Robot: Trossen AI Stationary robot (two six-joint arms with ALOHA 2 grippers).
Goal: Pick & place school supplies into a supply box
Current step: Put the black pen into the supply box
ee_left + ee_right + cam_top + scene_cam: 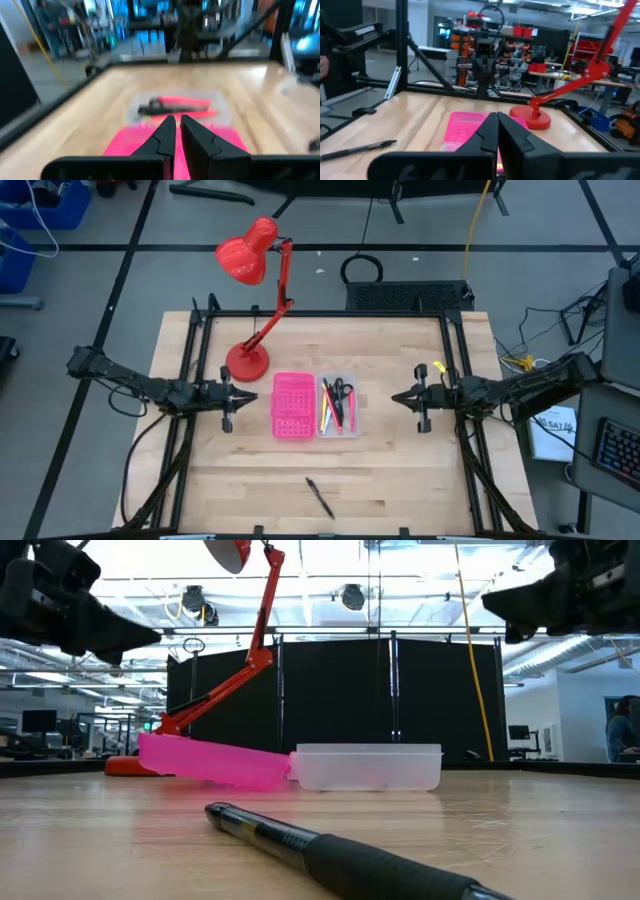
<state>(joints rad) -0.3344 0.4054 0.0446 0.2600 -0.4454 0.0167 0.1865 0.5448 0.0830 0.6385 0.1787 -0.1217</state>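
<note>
The supply box [339, 406], a clear plastic tray, rests flat on the table's middle. It holds pink, yellow and dark pens and the black-handled scissors [340, 389]. One black pen [319, 497] lies on the table near the near edge, close to the camera in the low view [330, 850]. My left gripper [228, 395] hovers shut to the left of the pink tray. My right gripper [412, 398] hovers shut to the right of the supply box. Both are above the table and touch nothing.
A pink perforated tray [292, 406] lies against the supply box's left side. A red desk lamp stands with its base [247, 362] behind the pink tray and its arm leaning toward the far edge. Bare wood stretches around the black pen.
</note>
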